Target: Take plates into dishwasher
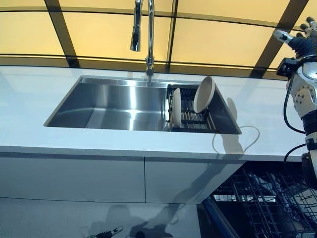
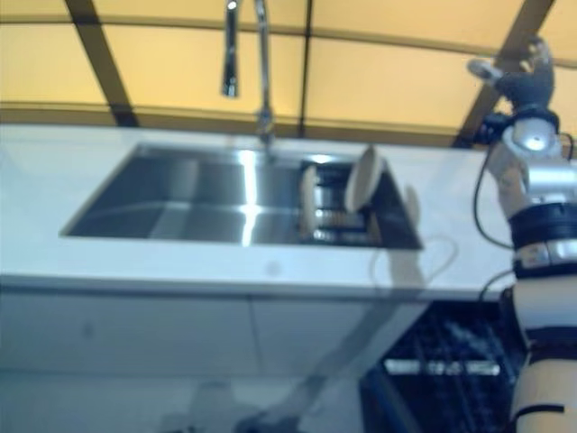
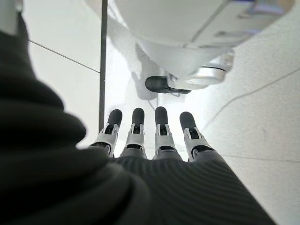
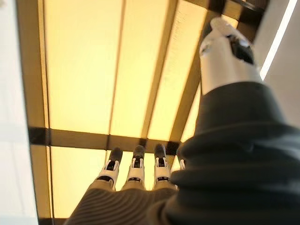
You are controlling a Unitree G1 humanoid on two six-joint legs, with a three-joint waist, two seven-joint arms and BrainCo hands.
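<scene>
Two pale plates stand in a dark rack [image 1: 193,119] at the right end of the steel sink [image 1: 109,106]: one plate [image 1: 177,106] upright on its edge, the other plate [image 1: 204,94] leaning against the sink's right wall. My right hand [image 1: 303,40] is raised high at the far right, above the counter and well clear of the plates, fingers [image 4: 136,168] straight and empty. My left hand [image 3: 154,136] shows in its wrist view and at the bottom edge of the left eye view, hanging low with straight fingers over the floor, holding nothing.
A tall tap [image 1: 144,29] rises behind the sink. The white counter [image 1: 29,104] runs left and right of it, with white cabinet fronts [image 1: 74,178] below. The open dishwasher's dark wire rack [image 1: 267,203] sits low at the right, under the counter.
</scene>
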